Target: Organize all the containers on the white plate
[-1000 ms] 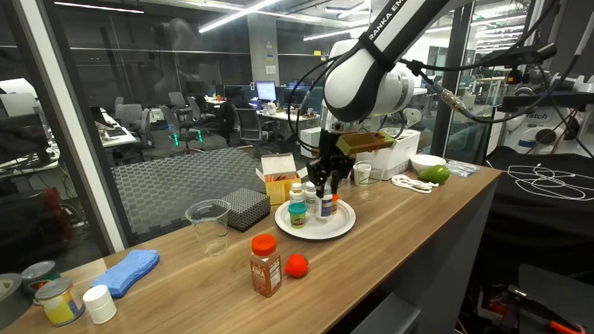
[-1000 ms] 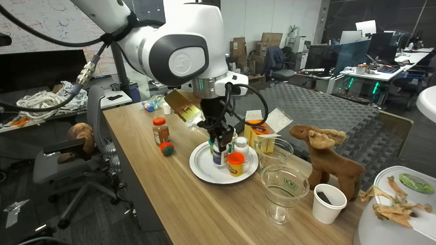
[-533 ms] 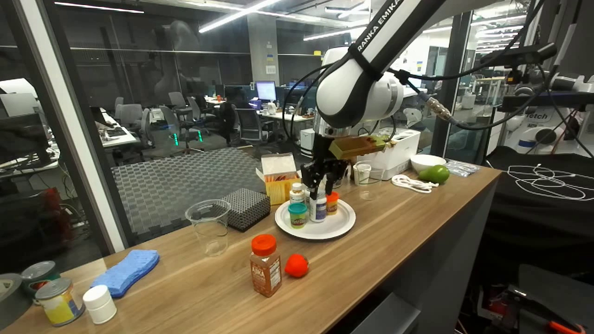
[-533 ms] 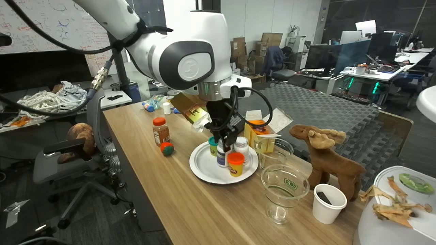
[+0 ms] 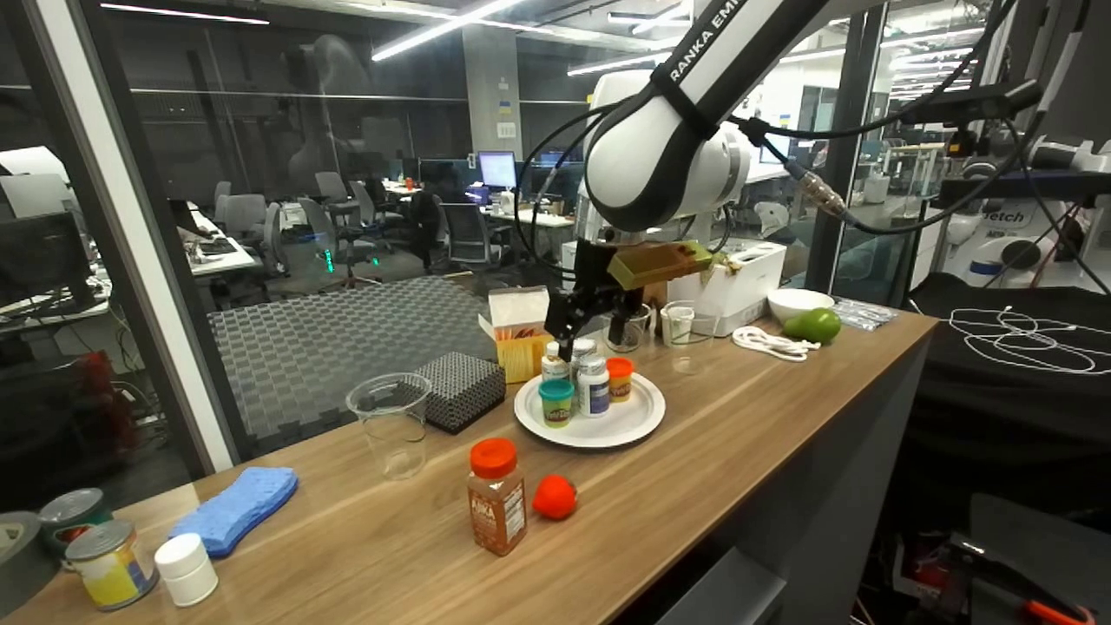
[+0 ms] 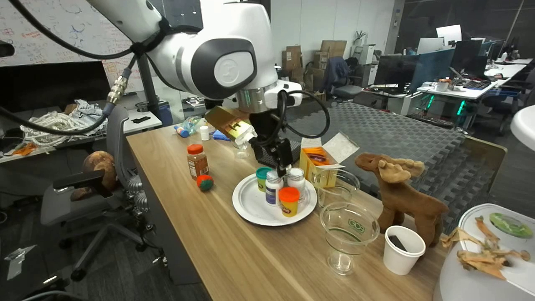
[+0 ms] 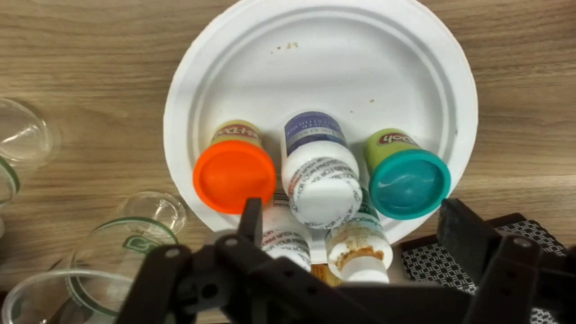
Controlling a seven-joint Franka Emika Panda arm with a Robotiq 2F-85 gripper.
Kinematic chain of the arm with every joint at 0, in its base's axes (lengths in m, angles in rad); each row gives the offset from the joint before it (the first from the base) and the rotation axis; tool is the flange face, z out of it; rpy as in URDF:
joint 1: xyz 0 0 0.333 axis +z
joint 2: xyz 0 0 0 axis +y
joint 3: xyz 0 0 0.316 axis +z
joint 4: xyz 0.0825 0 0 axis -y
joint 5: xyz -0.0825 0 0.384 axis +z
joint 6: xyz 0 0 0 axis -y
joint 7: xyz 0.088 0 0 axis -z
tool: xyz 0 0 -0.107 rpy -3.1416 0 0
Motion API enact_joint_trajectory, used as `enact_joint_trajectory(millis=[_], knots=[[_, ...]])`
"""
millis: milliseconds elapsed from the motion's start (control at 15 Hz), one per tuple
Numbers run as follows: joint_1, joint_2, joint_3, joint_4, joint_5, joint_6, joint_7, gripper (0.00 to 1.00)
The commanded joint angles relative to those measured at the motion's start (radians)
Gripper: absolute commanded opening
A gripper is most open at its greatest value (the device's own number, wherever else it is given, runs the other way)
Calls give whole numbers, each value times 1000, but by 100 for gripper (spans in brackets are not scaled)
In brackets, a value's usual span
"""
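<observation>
Above the white plate, with fingers now apart after releasing purple-labeled bottle at wrist-view three o'clock from orange-lidded tub; likely nearly sorted.

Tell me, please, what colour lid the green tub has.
The lid is teal, shown best in the wrist view.

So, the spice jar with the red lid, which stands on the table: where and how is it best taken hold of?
Probably by the red lid, from above, with the fingers on opposite sides. The spice jar stands upright, so its round lid sits on top, free all around, while the round red thing beside its body could hinder a low approach from that side.
</observation>
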Motion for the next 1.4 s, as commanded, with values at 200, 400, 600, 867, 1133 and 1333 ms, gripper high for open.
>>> enact_joint_trajectory(millis=[200,400,600,867,1133,1333], knots=[[126,-163,47,-154,-92,-37,126,100],[176,-176,88,-175,-105,-13,176,100],[216,-182,94,-154,-178,16,238,100],[204,-182,116,-111,-134,-27,211,100],[201,-147,140,-89,-66,-98,189,100],[195,-118,161,-74,8,-150,157,100]])
